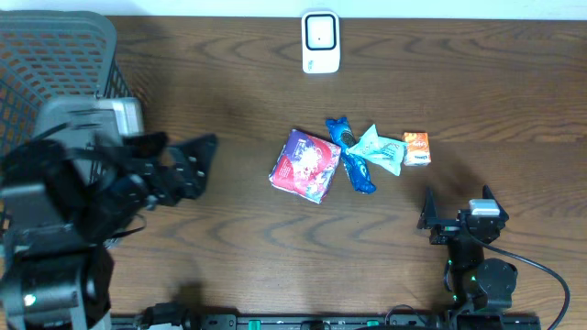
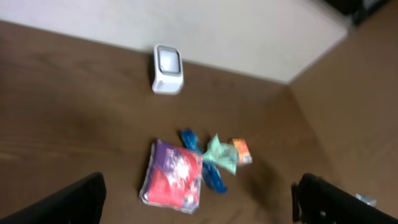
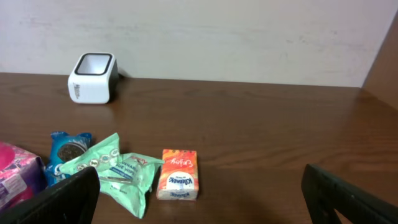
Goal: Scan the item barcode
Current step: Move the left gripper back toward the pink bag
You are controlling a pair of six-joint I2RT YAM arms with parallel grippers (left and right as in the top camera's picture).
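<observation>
**Q:** Holdings, largest first?

**A:** Worktop (image 1: 229, 247). Mesh basket (image 1: 55, 55), far left of the scanner (image 1: 321, 42). Left claw (image 1: 197, 165), nearer the robot and left of the scanner, spread wide and grasping nothing. Right claw (image 1: 459, 202), nearer and right of it, also released and empty. Purple packet (image 1: 305, 165), directly before the scanner. Then blue wrapper (image 1: 358, 174), mint pouch (image 1: 378, 148) and orange box (image 1: 416, 148), before the scanner and to its right.

**Q:** Step in hand?

**A:** Probably pick-up, as every item lies unlifted. The next move calls for closing on one packet with its barcode left bare, then facing it to the scanner.

free: bare table (image 1: 229, 229) left of packets (image 1: 305, 165) | obstacles: basket (image 1: 64, 55) far left; scanner (image 1: 321, 41) behind
</observation>
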